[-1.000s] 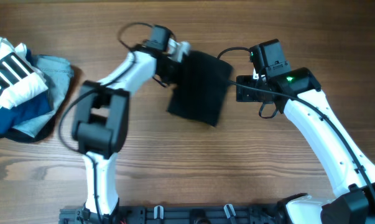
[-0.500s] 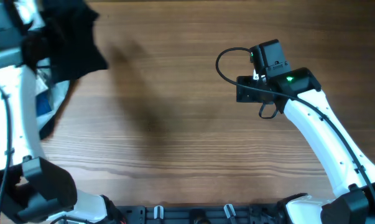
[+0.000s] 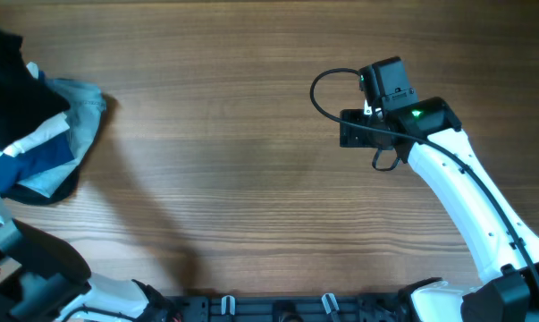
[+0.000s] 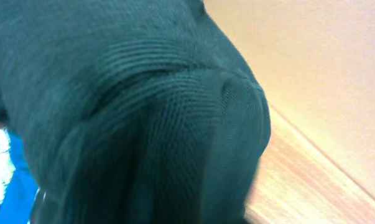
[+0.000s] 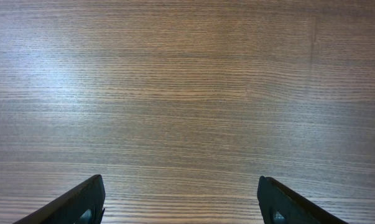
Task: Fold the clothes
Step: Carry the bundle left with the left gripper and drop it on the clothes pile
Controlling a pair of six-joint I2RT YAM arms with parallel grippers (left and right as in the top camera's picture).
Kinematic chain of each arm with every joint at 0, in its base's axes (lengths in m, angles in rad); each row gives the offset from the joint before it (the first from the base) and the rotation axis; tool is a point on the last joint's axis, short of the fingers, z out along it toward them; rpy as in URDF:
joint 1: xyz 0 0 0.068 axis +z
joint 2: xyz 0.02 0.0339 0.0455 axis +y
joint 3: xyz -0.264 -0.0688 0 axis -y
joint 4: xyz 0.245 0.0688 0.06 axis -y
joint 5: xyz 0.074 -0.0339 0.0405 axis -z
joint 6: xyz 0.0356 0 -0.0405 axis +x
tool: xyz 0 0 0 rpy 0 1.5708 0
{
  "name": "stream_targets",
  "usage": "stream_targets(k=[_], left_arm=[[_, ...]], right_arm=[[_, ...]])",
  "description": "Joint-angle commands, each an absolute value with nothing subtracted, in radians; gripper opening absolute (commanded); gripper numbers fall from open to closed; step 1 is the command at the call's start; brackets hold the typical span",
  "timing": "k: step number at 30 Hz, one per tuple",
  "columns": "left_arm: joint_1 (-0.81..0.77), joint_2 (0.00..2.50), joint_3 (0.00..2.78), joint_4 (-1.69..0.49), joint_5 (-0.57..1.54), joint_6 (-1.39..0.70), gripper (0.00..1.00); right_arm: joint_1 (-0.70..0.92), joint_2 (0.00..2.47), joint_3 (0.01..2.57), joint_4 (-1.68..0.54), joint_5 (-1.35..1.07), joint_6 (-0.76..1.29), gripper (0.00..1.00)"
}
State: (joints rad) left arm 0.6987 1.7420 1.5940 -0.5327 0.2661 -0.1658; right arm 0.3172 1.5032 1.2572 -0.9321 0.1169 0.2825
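Observation:
The black shirt [image 3: 5,76] is bunched at the far left edge of the overhead view, on top of the clothes pile. It fills the left wrist view [image 4: 131,118] as close dark fabric whose folds gather toward the jaws and hide the left gripper's fingers. The left gripper itself does not show in the overhead view; only the arm's base sits at the bottom left. My right gripper [image 5: 184,190] is open and empty above bare wood, and it also shows in the overhead view [image 3: 348,130] at the right of centre.
A pile of other garments [image 3: 41,152] lies at the far left: light-blue denim [image 3: 83,107], navy and white pieces. A blue piece shows under the shirt in the left wrist view [image 4: 7,177]. The wooden table [image 3: 251,179] spans the view.
The left arm has swung the black shirt from the table's upper middle to the far left, over the pile. The right arm has not moved.

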Motion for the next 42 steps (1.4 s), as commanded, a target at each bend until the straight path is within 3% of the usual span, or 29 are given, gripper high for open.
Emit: stream_targets(k=[1,7,11,12,14,16,17,24,27,29,34,36,39,42], left_arm=[[0.742,1.791,1.597,-0.519,0.267,-0.161,1.00],[0.834,1.758,1.597,-0.521,0.280,-0.194,1.00],[0.849,1.712,1.597,-0.451,0.514,-0.194,1.00],[0.842,1.709,1.597,-0.430,0.617,-0.194,0.95],[0.825,1.717,1.597,-0.415,0.688,-0.194,0.70],[0.807,1.748,1.597,-0.416,0.626,-0.194,0.32],[0.803,1.770,1.597,-0.417,0.594,-0.194,0.28],[0.879,2.049,1.597,-0.434,0.466,-0.194,0.39],[0.922,2.099,1.597,-0.436,0.466,-0.194,0.57],[0.940,2.098,1.597,-0.418,0.479,-0.194,0.80],[0.941,2.093,1.597,-0.360,0.699,-0.194,1.00],[0.940,2.054,1.597,-0.347,0.735,-0.194,1.00],[0.941,1.930,1.597,-0.315,0.693,-0.194,1.00],[0.932,1.797,1.597,-0.291,0.660,-0.195,1.00]], right_arm=[[0.313,1.504,1.258,-0.936,0.134,0.292,0.79],[0.313,1.504,1.258,-0.936,0.135,0.292,0.79],[0.313,1.504,1.258,-0.929,0.134,0.292,0.80],[0.313,1.504,1.258,-0.929,0.134,0.293,0.79],[0.313,1.504,1.258,-0.929,0.134,0.300,0.80],[0.313,1.504,1.258,-0.930,0.131,0.318,0.80],[0.313,1.504,1.258,-0.932,0.130,0.318,0.80],[0.313,1.504,1.258,-0.944,0.104,0.318,0.80],[0.313,1.504,1.258,-0.956,0.104,0.318,0.80],[0.313,1.504,1.258,-0.962,0.104,0.318,0.80],[0.313,1.504,1.258,-0.958,0.105,0.318,0.80],[0.313,1.504,1.258,-0.958,0.105,0.318,0.80],[0.313,1.504,1.258,-0.955,0.096,0.316,1.00],[0.313,1.504,1.258,-0.933,0.056,0.314,1.00]])
